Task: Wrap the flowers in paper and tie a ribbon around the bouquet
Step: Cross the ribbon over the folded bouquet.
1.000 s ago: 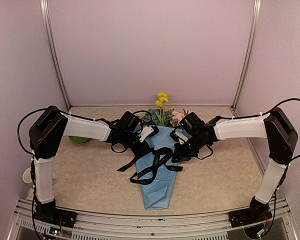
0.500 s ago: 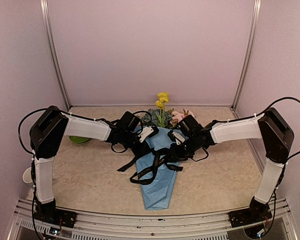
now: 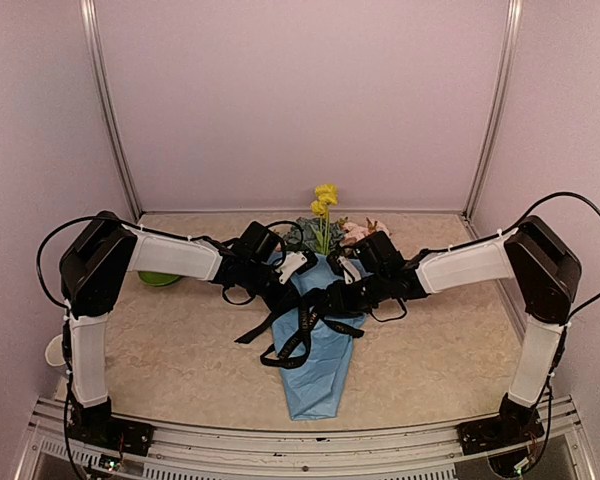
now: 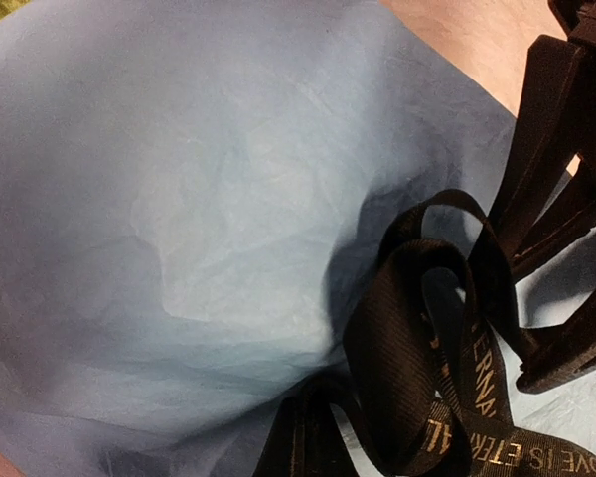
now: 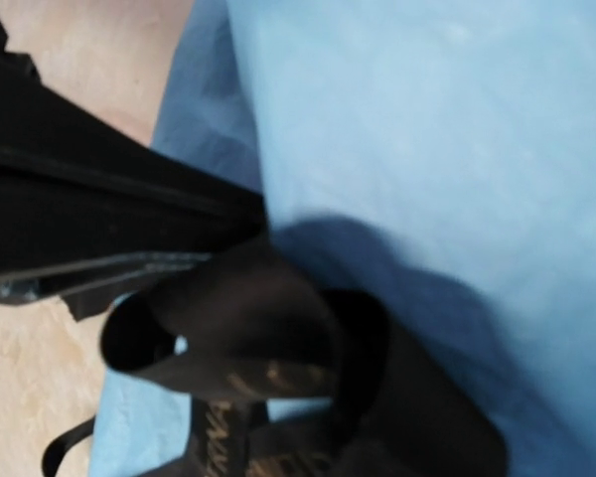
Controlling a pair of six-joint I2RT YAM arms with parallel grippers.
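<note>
Two arms reach in over the table [image 3: 450, 350] and meet above the bouquet [image 3: 325, 330]. It lies flat in the middle, its narrow tip toward 6 o'clock and its mouth toward 12 o'clock. The flowers [image 3: 325, 200] spill out at the 12 o'clock end: yellow blooms stand tallest, with pale pink and blue-green heads low beside them. The paper [image 3: 318, 375] is a light-blue cone, creased and slightly rumpled in the close views.

The ribbon [image 3: 302, 335] is black with pale lettering. It lies in loose loops across the middle of the cone, with tails trailing off toward 8 o'clock and 4 o'clock onto the tabletop.

The left gripper [image 3: 292, 268] sits at the cone's 10 o'clock shoulder, right over the paper. Its jaws are closed, though I cannot tell from here whether they pinch anything. The right gripper [image 3: 342, 292] comes in from 3 o'clock and is down at the ribbon's knot of loops. Seen from the left wrist, its dark fingers [image 4: 538, 139] stand parted, with a ribbon loop curling just beside them. I see nothing clamped between them.

A green saucer [image 3: 158, 280] peeks out behind the left arm at 9 o'clock, well apart from the bouquet. A white cup [image 3: 54, 352] sits by that arm's base at 8 o'clock.
</note>
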